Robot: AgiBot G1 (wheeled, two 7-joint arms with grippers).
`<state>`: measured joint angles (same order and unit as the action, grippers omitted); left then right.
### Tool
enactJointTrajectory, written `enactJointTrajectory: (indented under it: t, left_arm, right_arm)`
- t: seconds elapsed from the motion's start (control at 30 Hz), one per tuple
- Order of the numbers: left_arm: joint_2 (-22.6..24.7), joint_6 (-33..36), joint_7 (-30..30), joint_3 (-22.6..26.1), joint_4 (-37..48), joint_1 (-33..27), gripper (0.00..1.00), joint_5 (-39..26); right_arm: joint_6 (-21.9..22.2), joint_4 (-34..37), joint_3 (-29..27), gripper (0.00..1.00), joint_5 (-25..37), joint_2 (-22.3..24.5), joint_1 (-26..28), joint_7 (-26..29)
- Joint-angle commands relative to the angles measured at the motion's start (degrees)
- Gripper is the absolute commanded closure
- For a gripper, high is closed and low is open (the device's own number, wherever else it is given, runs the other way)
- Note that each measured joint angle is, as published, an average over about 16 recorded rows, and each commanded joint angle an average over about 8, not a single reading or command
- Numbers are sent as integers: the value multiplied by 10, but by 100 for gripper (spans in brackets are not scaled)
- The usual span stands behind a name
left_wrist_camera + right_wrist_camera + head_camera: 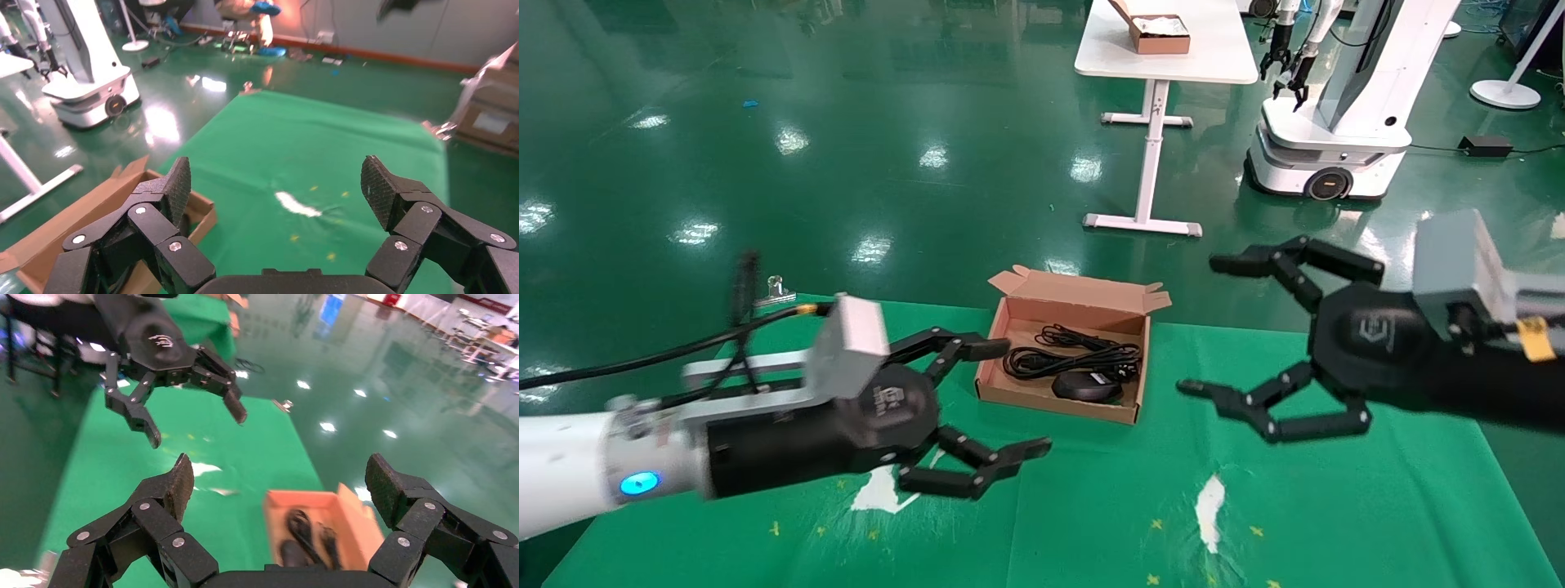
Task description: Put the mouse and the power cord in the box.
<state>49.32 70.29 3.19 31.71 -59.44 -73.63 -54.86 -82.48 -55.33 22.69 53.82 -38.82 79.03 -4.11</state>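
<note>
Green cloth (1336, 490) — cardboard box (1009, 390) holds glossy mouse (1087, 386), coiled cord (1062, 359).

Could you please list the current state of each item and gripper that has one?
box: open, lid flap up, on the table.
mouse: inside the box.
power cord: coiled inside the box.
left gripper: open, empty, beside the box.
right gripper: open, empty, raised.

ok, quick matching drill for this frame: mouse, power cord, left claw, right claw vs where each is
Things:
1. mouse
2. power cord
3. left claw
4. right claw

Places:
A. raised, open, right of the box
B. coiled in the box, behind the mouse
C. open, at the box's left side
D. in the box, near its front wall

Pairs: 1-D, 2-B, 3-C, 4-A
</note>
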Motion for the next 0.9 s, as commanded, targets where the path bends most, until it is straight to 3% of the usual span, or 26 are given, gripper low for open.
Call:
enactJointTrajectory:
  t: [0.03, 0.6, 0.9]
  left_arm:
    - [-15, 16, 8, -16, -14, 12, 0, 13]
    - [-135, 145, 71, -148, -133, 114, 0, 123]
    - [-152, 164, 76, -167, -150, 127, 0, 139]
  right_arm:
    - [-3, -18, -6, 0, -12, 4, -17, 14]
    - [-29, -166, -61, 0, -108, 34, -158, 135]
    - [-36, -200, -74, 0, -133, 42, -192, 157]
